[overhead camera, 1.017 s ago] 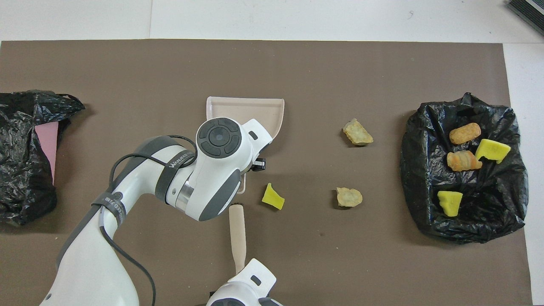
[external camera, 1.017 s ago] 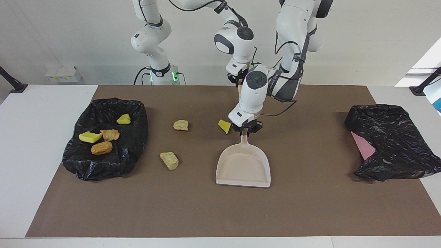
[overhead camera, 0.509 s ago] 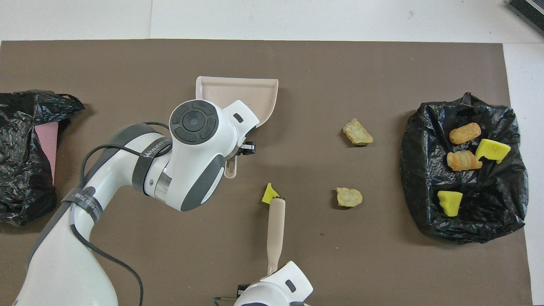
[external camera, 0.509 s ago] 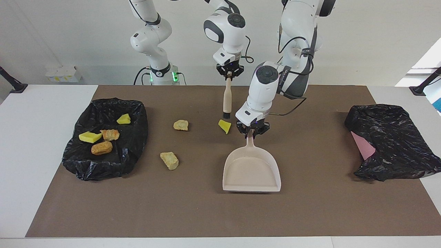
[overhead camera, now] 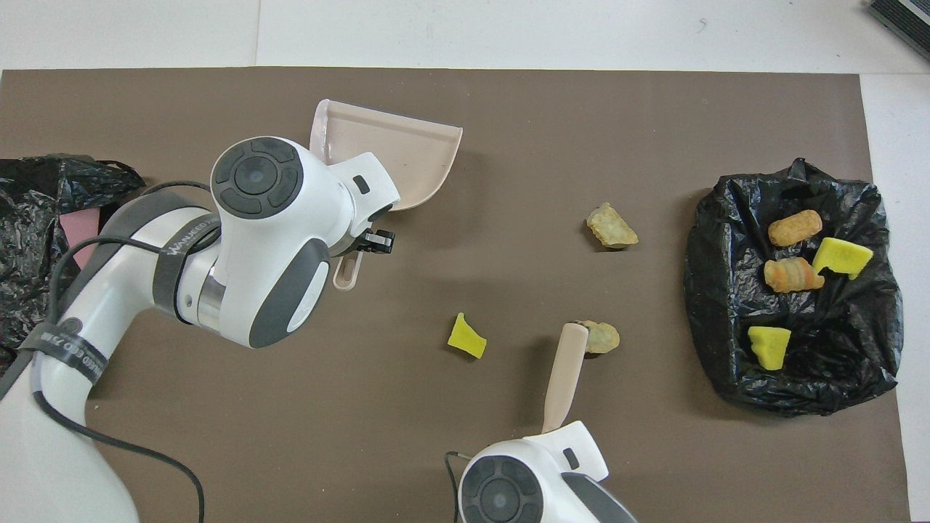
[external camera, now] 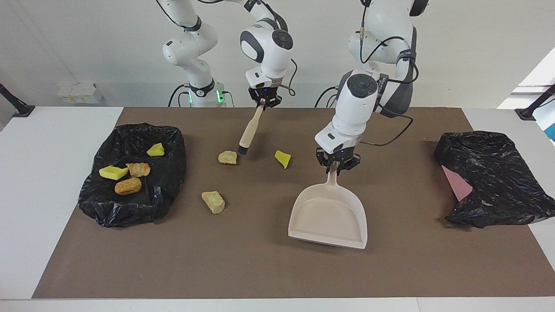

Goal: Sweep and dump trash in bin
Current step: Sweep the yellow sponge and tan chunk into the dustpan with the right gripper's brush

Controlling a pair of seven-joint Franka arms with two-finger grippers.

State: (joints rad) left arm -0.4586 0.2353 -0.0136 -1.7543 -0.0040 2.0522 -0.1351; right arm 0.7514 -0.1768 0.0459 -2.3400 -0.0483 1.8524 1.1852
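Trash pieces (external camera: 213,202) lie loose on the bench (external camera: 243,268); right claw (external camera: 264,103) grips the brush (external camera: 247,134) by one lump (external camera: 227,157), while left claw (external camera: 337,166) clamps the dustpan (external camera: 328,215), ready to catch.

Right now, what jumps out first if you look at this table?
The left gripper holds a beige dustpan by its handle, mid-table. The right gripper holds a brush, bristles beside a tan lump. At the right arm's end, a black bag already holds four trash pieces.
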